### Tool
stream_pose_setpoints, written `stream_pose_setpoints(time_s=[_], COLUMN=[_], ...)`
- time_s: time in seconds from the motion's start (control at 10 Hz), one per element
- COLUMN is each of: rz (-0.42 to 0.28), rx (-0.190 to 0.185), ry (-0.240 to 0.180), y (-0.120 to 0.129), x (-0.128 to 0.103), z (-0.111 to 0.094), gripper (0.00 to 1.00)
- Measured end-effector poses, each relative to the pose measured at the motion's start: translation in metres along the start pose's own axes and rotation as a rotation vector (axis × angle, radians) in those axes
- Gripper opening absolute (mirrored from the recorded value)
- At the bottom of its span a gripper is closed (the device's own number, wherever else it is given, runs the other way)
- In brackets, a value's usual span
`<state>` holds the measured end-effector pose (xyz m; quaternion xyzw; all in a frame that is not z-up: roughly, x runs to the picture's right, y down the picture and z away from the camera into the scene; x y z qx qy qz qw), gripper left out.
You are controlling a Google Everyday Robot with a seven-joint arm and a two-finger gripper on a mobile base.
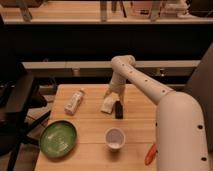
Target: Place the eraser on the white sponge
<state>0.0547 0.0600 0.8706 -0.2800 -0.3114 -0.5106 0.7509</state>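
Observation:
The white sponge (107,105) lies flat on the wooden table (90,132), near its middle back. The black eraser (119,109) lies lengthwise right against the sponge's right edge; I cannot tell whether it rests partly on the sponge. My gripper (114,94) hangs just above and behind both, at the end of the white arm that reaches in from the right. It holds nothing that I can see.
A white bottle (75,101) lies on its side at the left. A green plate (58,138) sits at the front left, a white cup (114,138) at the front middle, and an orange carrot-shaped object (149,154) at the front right. A black chair (17,107) stands left of the table.

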Motion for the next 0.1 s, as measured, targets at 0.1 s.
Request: stream_pose_setpoints(time_s=[0.1], rz=[0.0], rx=[0.002], ry=[-0.002], y=[0.0002], x=[-0.0003], z=[0.0003], gripper=[0.78])
